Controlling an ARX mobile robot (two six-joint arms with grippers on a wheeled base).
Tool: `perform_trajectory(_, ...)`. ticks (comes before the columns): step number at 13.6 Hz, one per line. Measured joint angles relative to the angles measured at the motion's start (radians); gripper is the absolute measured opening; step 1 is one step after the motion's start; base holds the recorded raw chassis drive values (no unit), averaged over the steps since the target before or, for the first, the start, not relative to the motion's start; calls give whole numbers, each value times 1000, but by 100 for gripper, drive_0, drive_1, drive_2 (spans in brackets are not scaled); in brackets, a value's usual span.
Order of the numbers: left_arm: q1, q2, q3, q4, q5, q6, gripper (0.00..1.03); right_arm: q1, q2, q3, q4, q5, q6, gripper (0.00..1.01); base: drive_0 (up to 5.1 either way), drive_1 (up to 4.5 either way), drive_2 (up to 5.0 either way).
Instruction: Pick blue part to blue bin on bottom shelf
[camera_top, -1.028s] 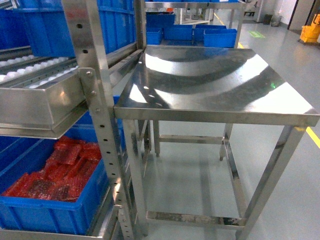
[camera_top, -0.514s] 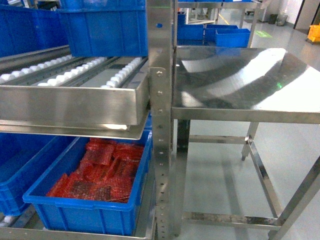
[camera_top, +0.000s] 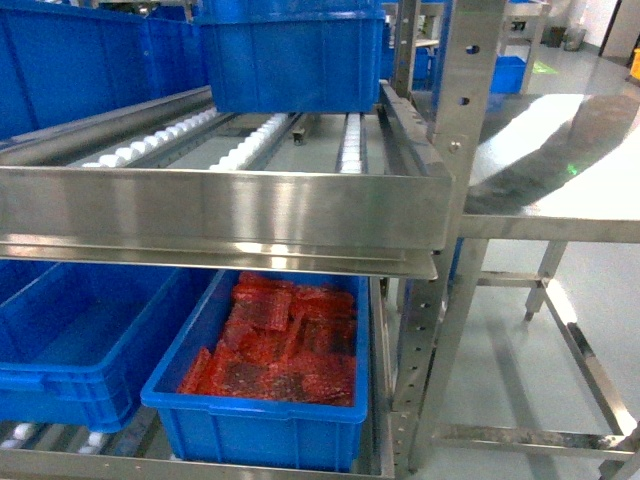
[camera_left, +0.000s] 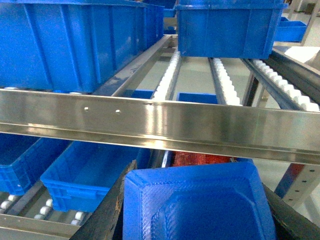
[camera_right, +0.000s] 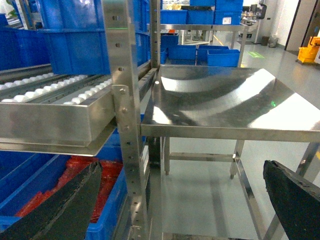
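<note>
Blue part (camera_left: 200, 205) clamped in left gripper (camera_left: 195, 220), low in frame before bottom shelf (camera_top: 60, 440); right gripper (camera_right: 175, 200) spread, holding nothing

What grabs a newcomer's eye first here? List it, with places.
The bin of red bagged parts on the bottom shelf, bright beside an empty blue bin to its left. Then the blue part filling the left wrist view, held between the left gripper's dark fingers. To the right stands a shiny steel table.
</note>
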Motion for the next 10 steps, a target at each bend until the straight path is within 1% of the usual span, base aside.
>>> perform_trajectory(10,1,-1,0,-2,2,0,44,0,0,0,-1,0,0,98,-506,240,240)
